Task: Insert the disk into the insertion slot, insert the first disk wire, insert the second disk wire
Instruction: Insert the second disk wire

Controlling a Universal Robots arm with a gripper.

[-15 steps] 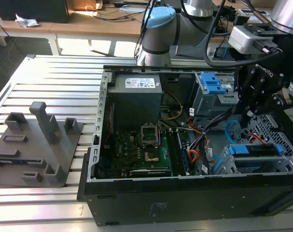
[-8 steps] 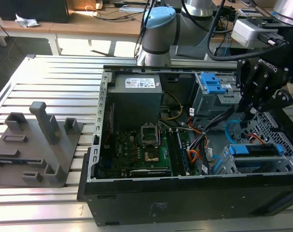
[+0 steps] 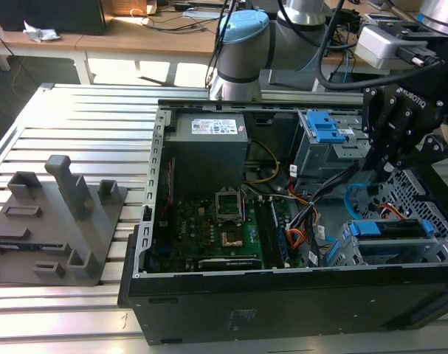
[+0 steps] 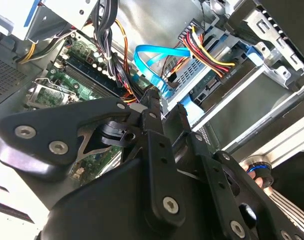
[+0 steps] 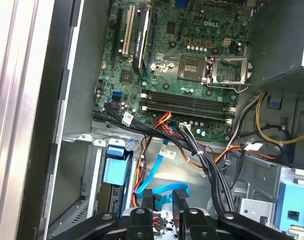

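The disk (image 3: 393, 228), grey in a bright blue carrier, sits inside the insertion slot (image 3: 430, 254), a silver perforated cage at the case's corner on the exterior view's right. My black gripper (image 3: 377, 171) hangs just above and behind it. In both wrist views the fingers stand close together near a flat blue wire (image 4: 154, 62), which lies just beyond the gripper (image 4: 167, 102) tips. The same blue wire (image 5: 162, 191) loops beside the disk's carrier (image 5: 115, 170). A red, yellow and black wire bundle (image 4: 207, 47) runs to the disk (image 4: 209, 92); its plug is hidden.
The open black case holds a green motherboard (image 3: 224, 221), a grey power supply (image 3: 209, 147) and a larger grey bay with blue latches (image 3: 327, 129). Loose cable bundles (image 5: 192, 147) cross near the cage. A grey fixture (image 3: 61, 221) stands on the slatted metal table (image 3: 83, 125).
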